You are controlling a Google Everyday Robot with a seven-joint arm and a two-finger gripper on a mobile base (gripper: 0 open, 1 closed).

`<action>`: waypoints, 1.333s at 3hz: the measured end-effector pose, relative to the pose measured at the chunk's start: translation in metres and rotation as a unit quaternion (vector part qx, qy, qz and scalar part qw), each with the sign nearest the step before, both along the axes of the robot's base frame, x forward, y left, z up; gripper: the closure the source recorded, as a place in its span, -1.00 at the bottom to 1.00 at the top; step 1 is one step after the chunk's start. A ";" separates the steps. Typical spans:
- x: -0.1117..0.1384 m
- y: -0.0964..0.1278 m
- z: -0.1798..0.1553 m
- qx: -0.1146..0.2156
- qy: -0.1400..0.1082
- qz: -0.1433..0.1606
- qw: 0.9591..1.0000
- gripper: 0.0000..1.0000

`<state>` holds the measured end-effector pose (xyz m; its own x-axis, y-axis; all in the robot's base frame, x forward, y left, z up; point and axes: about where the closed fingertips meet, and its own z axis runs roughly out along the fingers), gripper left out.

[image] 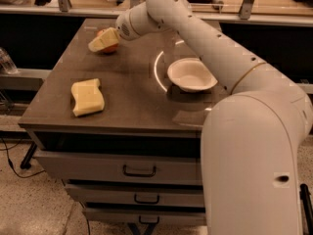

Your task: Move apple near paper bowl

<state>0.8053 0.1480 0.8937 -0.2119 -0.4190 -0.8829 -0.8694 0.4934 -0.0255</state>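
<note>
On the dark cabinet top [132, 106], we are seeing the gripper [102, 39] hovering right at the apple [111, 48] in the far corner.
The gripper is hiding most of the apple, so we cannot tell whether it is clamped on it; the paper bowl [191, 76] is sitting well apart to the side, the yellow sponge [88, 97] nearer the front. We are judging the apple firm, smooth, fairly light and prone to rolling, best squeezed across its widest middle.

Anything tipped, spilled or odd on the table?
Nothing stands out. The bowl sits upright and empty, the sponge lies flat near the front, and the gripper is down at the apple on the table's far left.
</note>
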 end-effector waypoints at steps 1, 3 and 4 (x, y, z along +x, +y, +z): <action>0.012 0.004 -0.027 -0.001 -0.006 -0.018 1.000 -0.97; 0.030 -0.012 -0.039 0.006 -0.029 -0.052 0.998 -0.06; 0.029 -0.019 -0.035 0.013 -0.039 -0.061 0.997 0.41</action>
